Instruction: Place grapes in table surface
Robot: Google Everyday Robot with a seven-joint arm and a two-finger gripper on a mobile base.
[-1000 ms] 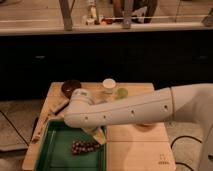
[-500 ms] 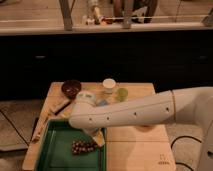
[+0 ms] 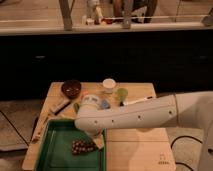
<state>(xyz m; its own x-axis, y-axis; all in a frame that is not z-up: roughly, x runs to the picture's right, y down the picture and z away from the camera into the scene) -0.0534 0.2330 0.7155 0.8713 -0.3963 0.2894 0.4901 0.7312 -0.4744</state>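
Grapes (image 3: 83, 146): lay in the green tray (image 3: 54, 150), not yet on the desk (image 3: 135, 149).
Pincer (image 3: 95, 139): released, poised just above the Grapes.
Technique: a square descent and gentle closure round the middle berries seemed best, sparing them crushing.

The grapes (image 3: 82, 146) lie in the tray (image 3: 54, 152) on the front left of the surface (image 3: 135, 147), the gripper (image 3: 98, 141) just right of them, a bowl (image 3: 71, 88) and cup (image 3: 108, 84) farther back.
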